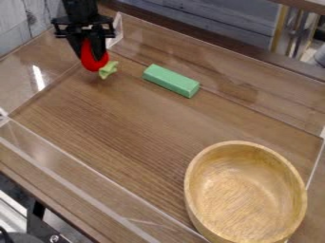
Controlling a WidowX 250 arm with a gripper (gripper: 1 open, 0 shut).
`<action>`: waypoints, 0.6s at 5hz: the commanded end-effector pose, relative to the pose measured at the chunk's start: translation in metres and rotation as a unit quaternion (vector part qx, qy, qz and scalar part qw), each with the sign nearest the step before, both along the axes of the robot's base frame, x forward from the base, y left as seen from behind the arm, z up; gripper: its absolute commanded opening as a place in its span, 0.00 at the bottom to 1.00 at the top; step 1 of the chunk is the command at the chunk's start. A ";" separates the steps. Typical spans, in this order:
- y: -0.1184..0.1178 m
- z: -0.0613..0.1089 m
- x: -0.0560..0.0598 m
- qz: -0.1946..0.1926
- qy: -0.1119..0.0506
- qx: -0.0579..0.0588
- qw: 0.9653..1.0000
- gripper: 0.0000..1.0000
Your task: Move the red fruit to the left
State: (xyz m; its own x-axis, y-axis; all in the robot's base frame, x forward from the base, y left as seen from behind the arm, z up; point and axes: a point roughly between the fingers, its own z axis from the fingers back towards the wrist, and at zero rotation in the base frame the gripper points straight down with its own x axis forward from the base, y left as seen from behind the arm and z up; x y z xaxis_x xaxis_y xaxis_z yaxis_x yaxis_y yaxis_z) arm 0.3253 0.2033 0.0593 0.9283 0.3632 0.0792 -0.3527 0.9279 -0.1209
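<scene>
The red fruit (93, 59), a small red toy strawberry with a light green leafy end, hangs stem down at the far left of the wooden table. My black gripper (87, 47) points straight down and is shut on the fruit, its fingers on either side of the red body. The green leafy tip sits at or just above the table surface; I cannot tell whether it touches.
A flat green rectangular block (170, 80) lies just right of the fruit. A large wooden bowl (246, 191) stands at the near right corner. Clear plastic walls (38, 152) edge the table at the left and front.
</scene>
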 end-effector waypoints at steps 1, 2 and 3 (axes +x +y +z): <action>0.005 0.022 0.019 -0.007 -0.024 0.019 1.000 1.00; 0.006 0.024 0.018 -0.013 -0.022 0.018 1.000 1.00; 0.006 0.029 0.015 -0.016 -0.021 0.018 0.999 1.00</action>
State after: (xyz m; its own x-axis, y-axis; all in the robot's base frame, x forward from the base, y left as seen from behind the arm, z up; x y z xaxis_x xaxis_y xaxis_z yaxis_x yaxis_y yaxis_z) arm 0.3337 0.2030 0.0611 0.9414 0.3326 0.0553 -0.3240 0.9378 -0.1247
